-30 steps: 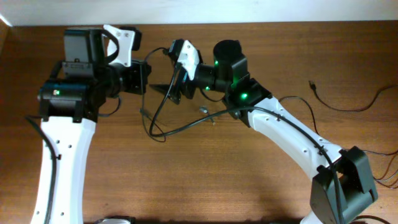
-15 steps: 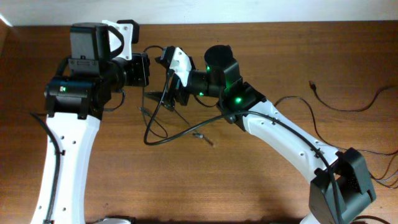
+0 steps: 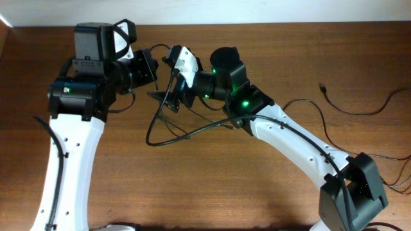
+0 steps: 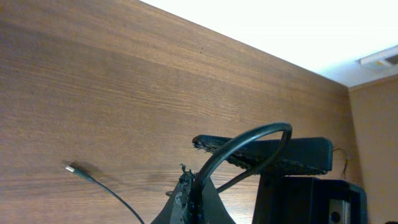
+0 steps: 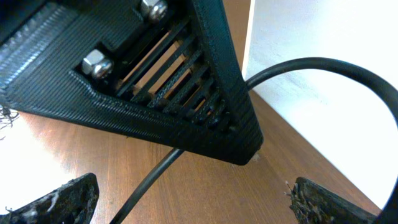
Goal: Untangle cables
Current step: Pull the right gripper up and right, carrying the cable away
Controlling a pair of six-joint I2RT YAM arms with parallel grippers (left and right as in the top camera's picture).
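Observation:
A thin black cable (image 3: 151, 137) hangs between my two grippers and loops down onto the wooden table. My left gripper (image 3: 154, 68) is at the back left of centre. In the left wrist view it (image 4: 193, 194) is shut on this cable (image 4: 250, 134), which arches up from the jaws. My right gripper (image 3: 168, 96) is right beside it, with open fingers. In the right wrist view (image 5: 193, 200) the cable (image 5: 149, 184) passes between the spread fingertips without touching them. A small plug (image 4: 71, 167) on another thin cord lies on the table.
More thin black cables (image 3: 359, 113) lie loose at the right side of the table, one ending in a plug (image 3: 323, 86). The table's back edge meets a white wall. The left gripper's black housing (image 5: 155, 74) fills the top of the right wrist view.
My right gripper has barely moved, still close to the left gripper. The left wrist has turned and shifted slightly toward the back. The hanging cable loop has swung left.

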